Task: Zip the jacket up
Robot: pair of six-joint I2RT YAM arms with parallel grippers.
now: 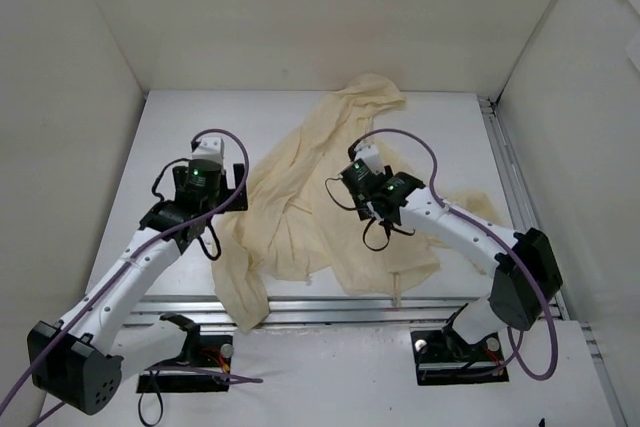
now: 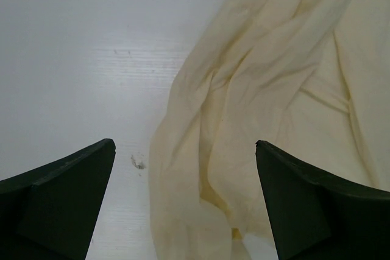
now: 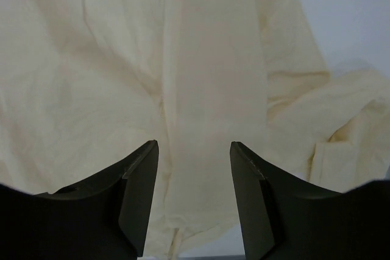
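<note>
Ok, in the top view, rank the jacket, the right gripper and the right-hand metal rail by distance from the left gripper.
1. jacket, its edge just right of the left gripper.
2. right gripper, over the jacket's middle.
3. metal rail, along the far right side.

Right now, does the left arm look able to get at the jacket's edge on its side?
Probably yes. The left gripper is open, hovering over the jacket where its edge meets the table. Nothing seems to lie in between.
</note>
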